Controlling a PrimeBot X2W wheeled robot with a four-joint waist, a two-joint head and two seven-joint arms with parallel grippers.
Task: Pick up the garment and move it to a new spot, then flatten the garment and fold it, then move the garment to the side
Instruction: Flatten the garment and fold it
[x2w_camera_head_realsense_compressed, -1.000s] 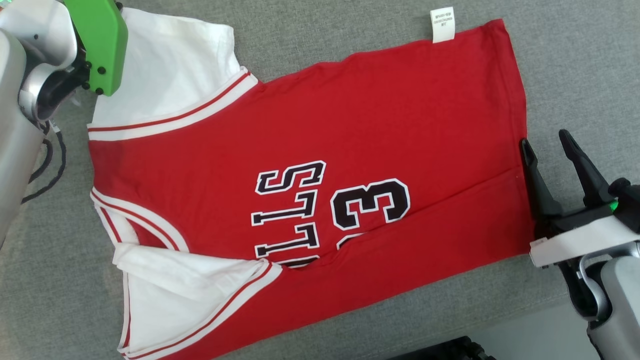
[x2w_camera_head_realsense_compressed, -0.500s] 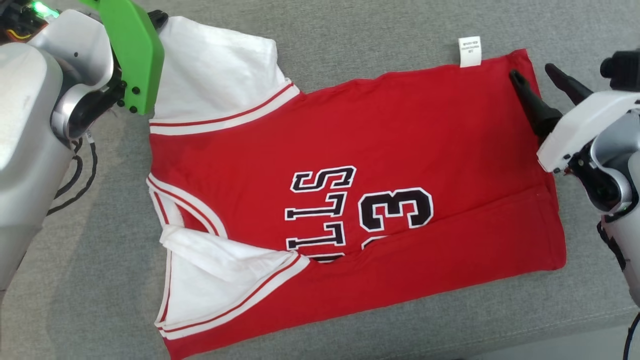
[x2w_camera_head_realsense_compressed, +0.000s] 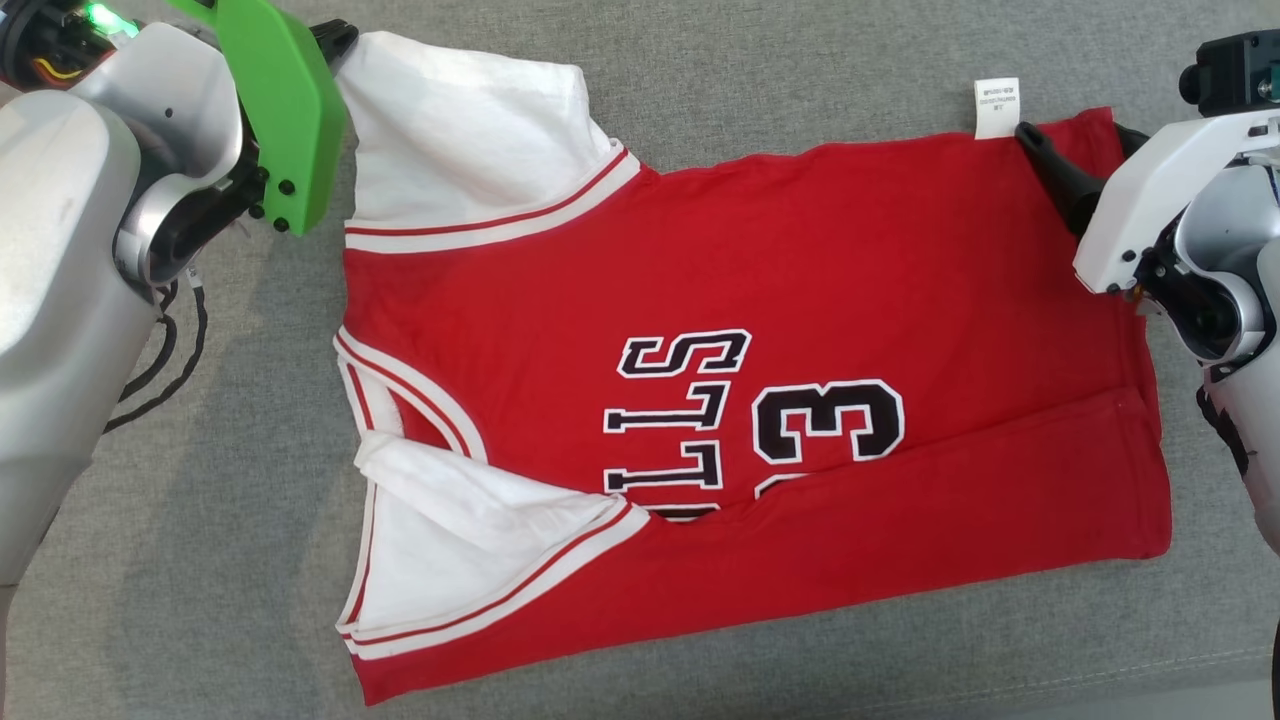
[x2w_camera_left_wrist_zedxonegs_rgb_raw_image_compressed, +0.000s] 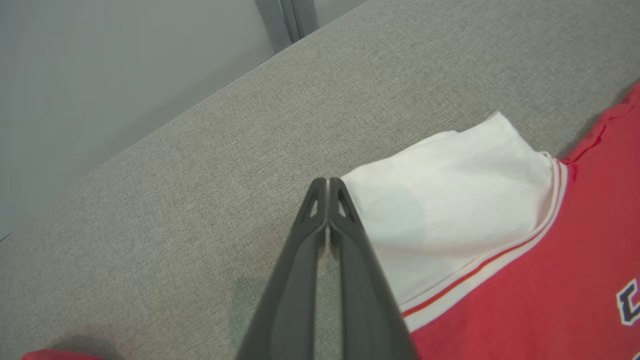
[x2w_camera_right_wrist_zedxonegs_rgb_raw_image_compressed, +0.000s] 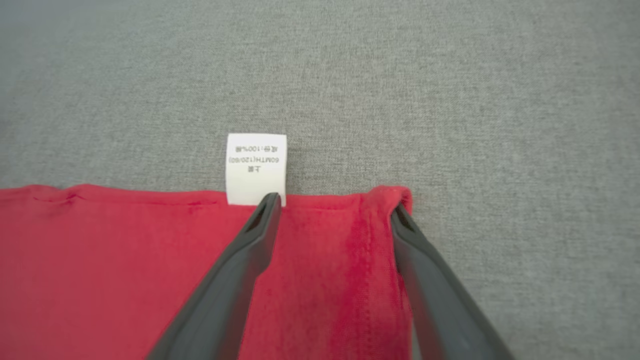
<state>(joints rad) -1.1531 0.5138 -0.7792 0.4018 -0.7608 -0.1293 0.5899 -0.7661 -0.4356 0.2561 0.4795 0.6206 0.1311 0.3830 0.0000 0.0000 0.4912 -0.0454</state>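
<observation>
The garment (x2w_camera_head_realsense_compressed: 700, 280) lies spread face up on the grey upholstered surface (x2w_camera_head_realsense_compressed: 800, 60), its collar and white sleeves towards the robot's left and its hem towards the robot's right; the long edge of the garment nearest the robot is folded over onto its front, covering part of the black-and-white lettering (x2w_camera_head_realsense_compressed: 680, 420) beside the numeral 3 (x2w_camera_head_realsense_compressed: 828, 420); the garment's near sleeve (x2w_camera_head_realsense_compressed: 450, 560) is rumpled, with a flap of white cloth lying across the neckline; the garment's far sleeve (x2w_camera_left_wrist_zedxonegs_rgb_raw_image_compressed: 450, 190) is drawn up at its outer corner, its cloth sagging in soft folds; the left gripper (x2w_camera_left_wrist_zedxonegs_rgb_raw_image_compressed: 327, 182) stands at the outer corner of that far sleeve, its two dark fingers closed together at the tips, with a gap between them towards the base, the tips at the sleeve's edge; whether any cloth of the garment is caught between them I cannot tell; a green cover (x2w_camera_head_realsense_compressed: 285, 110) on the left arm sits just beside the same sleeve; the right gripper (x2w_camera_right_wrist_zedxonegs_rgb_raw_image_compressed: 335, 205) is at the garment's far hem corner, jaws spread wide and holding nothing, one fingertip at the lower corner of the garment's white care tag (x2w_camera_right_wrist_zedxonegs_rgb_raw_image_compressed: 256, 167), the other at the very corner of the hem, so that the corner strip of red cloth lies between the two fingers.
</observation>
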